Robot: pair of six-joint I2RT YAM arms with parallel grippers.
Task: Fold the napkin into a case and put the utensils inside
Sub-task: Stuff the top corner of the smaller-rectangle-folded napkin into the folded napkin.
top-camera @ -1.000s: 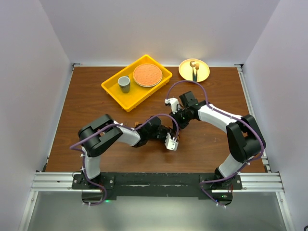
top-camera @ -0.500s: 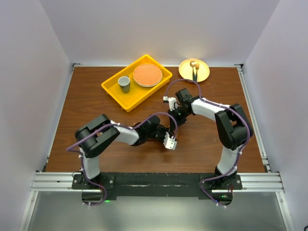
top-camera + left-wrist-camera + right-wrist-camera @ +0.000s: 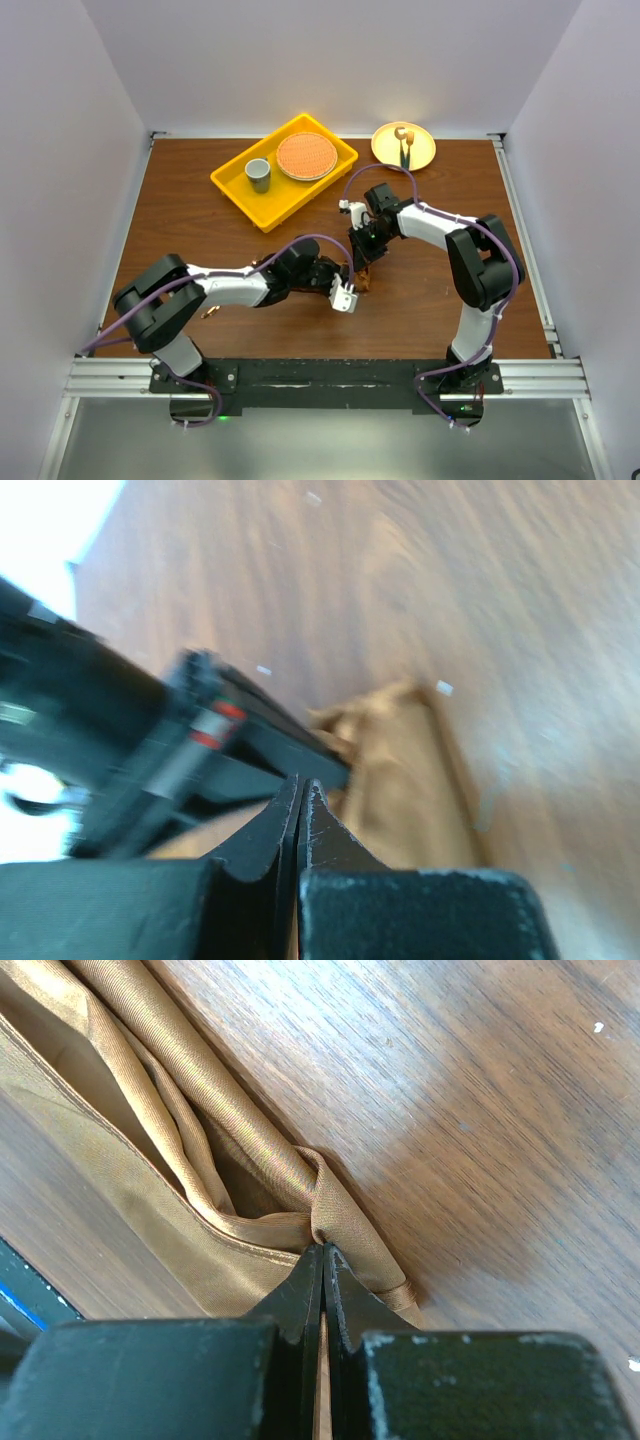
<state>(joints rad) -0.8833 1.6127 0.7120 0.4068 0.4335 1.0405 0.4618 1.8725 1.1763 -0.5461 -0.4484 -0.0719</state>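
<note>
Top view: bright, even, diffuse from above; sharp edge to edge. Soft faint shadows on table (image 3: 180,225), low contrast, mild wide-angle lean on walls (image 3: 90,110). Left wrist: heavy motion blur, wood grain smeared, napkin (image 3: 410,780) soft; top-left corner and left edge blown out white; left fingers (image 3: 260,845) dark, out of focus. Right wrist: crisp on napkin folds, sheen streaks along the roll, pale glare patch on wood at right; right fingers (image 3: 288,1308) near-black, slightly soft.

Your napkin (image 3: 185,1095) lay bunched in long loose folds on the surface (image 3: 480,1110), golden-brown and satiny, across the left of the right-wrist frame, one fold pinched in the right tool (image 3: 322,1252).
</note>
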